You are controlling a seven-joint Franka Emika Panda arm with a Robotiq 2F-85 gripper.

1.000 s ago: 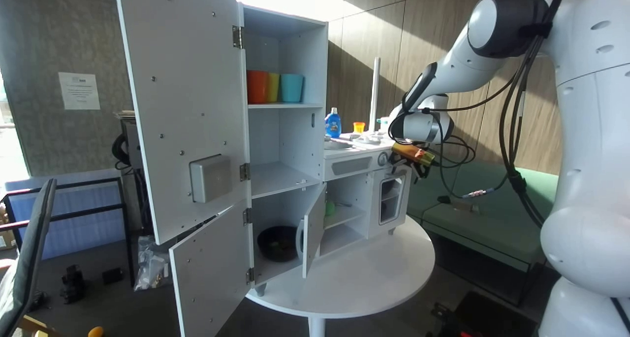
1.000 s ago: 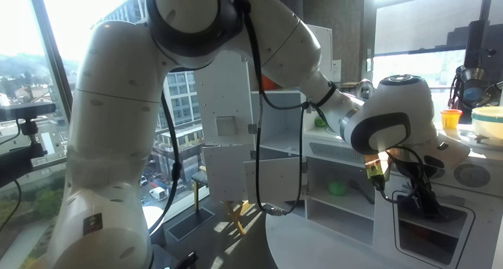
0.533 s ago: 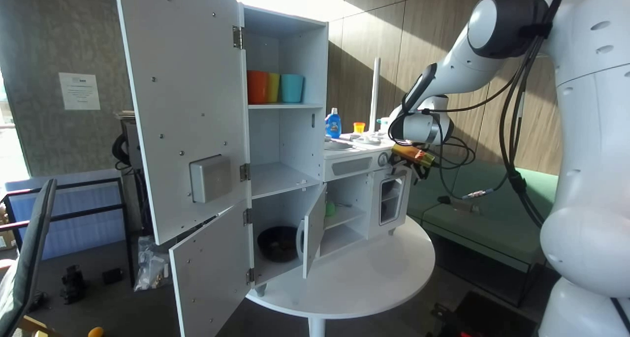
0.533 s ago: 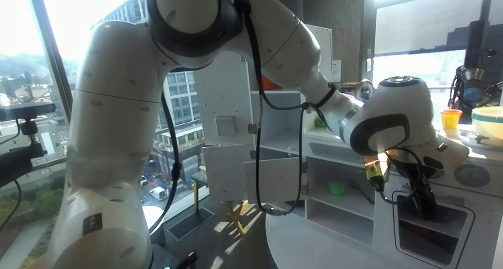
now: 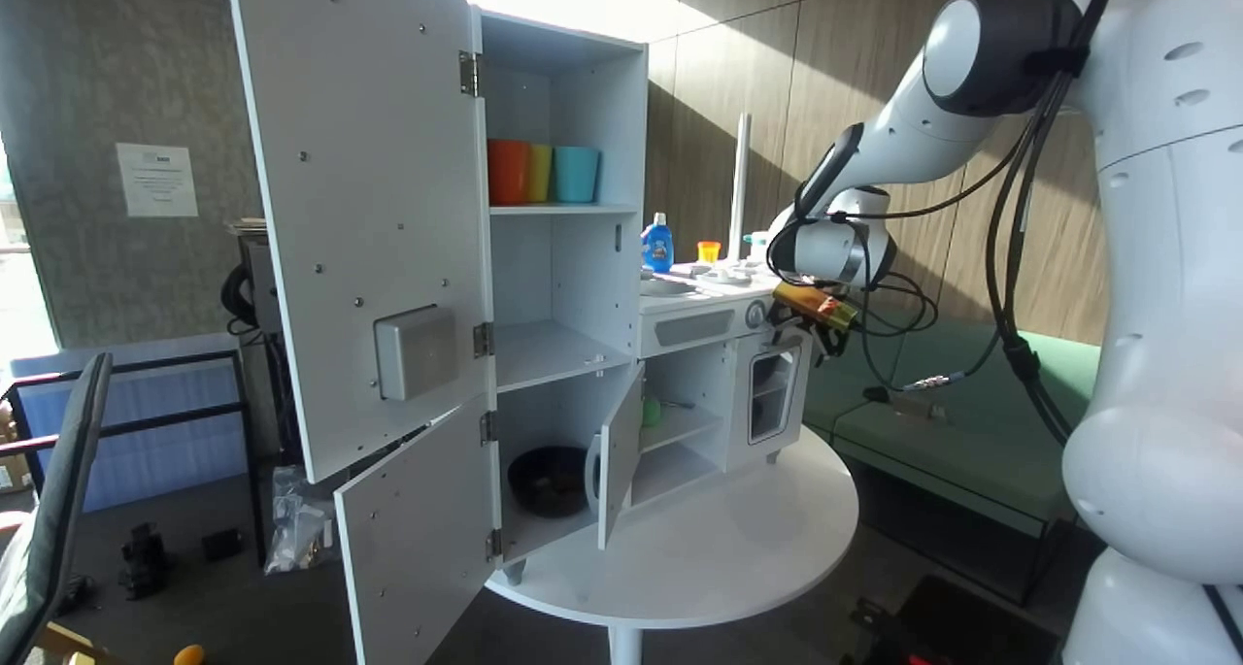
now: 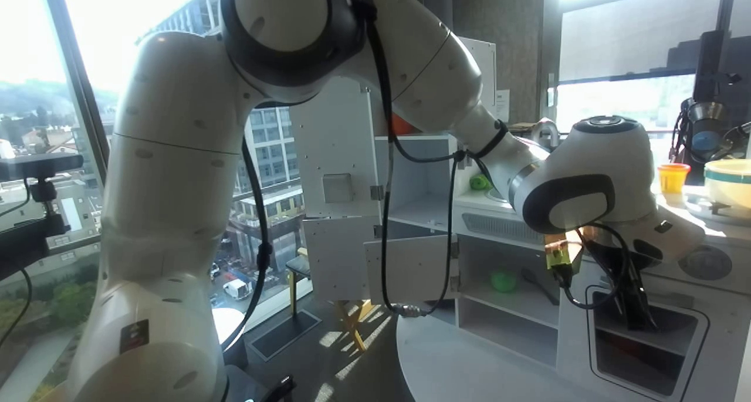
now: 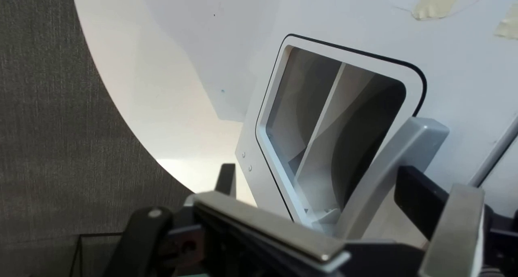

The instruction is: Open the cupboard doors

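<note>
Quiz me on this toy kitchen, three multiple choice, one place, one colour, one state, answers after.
1. Where in the tall unit is the dark bowl?
A) Top
B) Middle
C) Bottom

2. What colour is the bottle?
A) Blue
B) Green
C) Red

3. The tall cupboard door is:
A) Shut
B) Swung open
C) Detached

Answers, all from an exterior view:
1 C: the bowl sits in the lowest compartment.
2 A: the bottle's body is blue.
3 B: it stands out from the unit on its hinges.

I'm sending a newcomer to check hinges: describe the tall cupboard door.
Find the tall white cupboard. The tall door hangs open from its edge, above a shorter door. A grey box on its inner face sets it apart from that plain neighbour.
</note>
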